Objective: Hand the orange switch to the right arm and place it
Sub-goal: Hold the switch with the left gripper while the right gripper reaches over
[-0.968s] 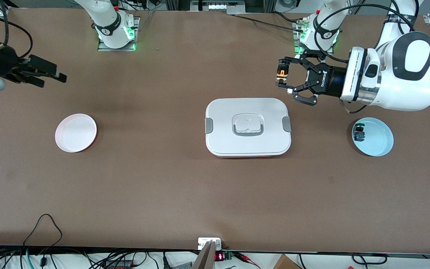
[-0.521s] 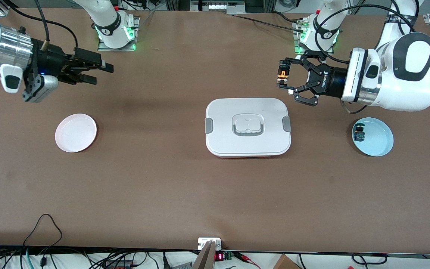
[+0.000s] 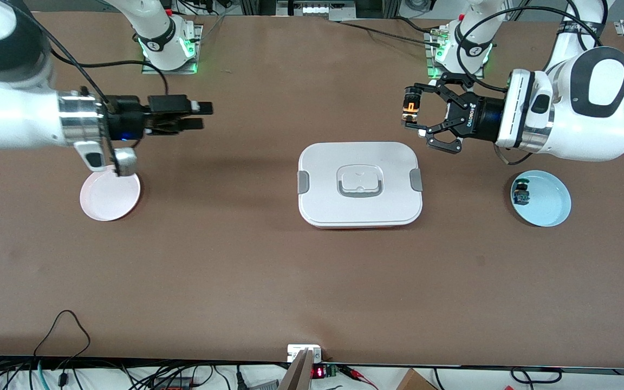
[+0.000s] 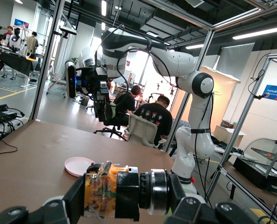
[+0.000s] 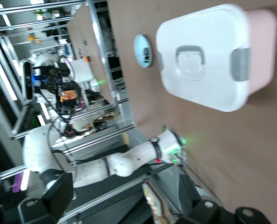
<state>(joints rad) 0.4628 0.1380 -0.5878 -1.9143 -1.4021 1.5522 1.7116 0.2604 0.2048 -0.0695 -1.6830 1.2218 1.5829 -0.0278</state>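
Over the desk [image 3: 236, 271] at my left arm's end, left gripper [image 3: 415, 116] fingers clamp the orange switch [image 3: 410, 105], held sideways and aloft for handover. Right gripper [image 3: 195, 115], fingers open, hangs level near the pink plate [image 3: 110, 193], aimed at the switch; white box [image 3: 359, 184] sits between us.

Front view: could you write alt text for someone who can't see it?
The left gripper holds the orange switch in the air; the open right gripper points toward it. A white lidded box sits between a pink plate and a blue plate.

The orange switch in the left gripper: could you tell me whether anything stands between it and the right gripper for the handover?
Nothing visible does. The left gripper holds the orange switch up in the air, the open right gripper faces it, and between them lies only bare table. The white lidded box sits lower, nearer the front camera.
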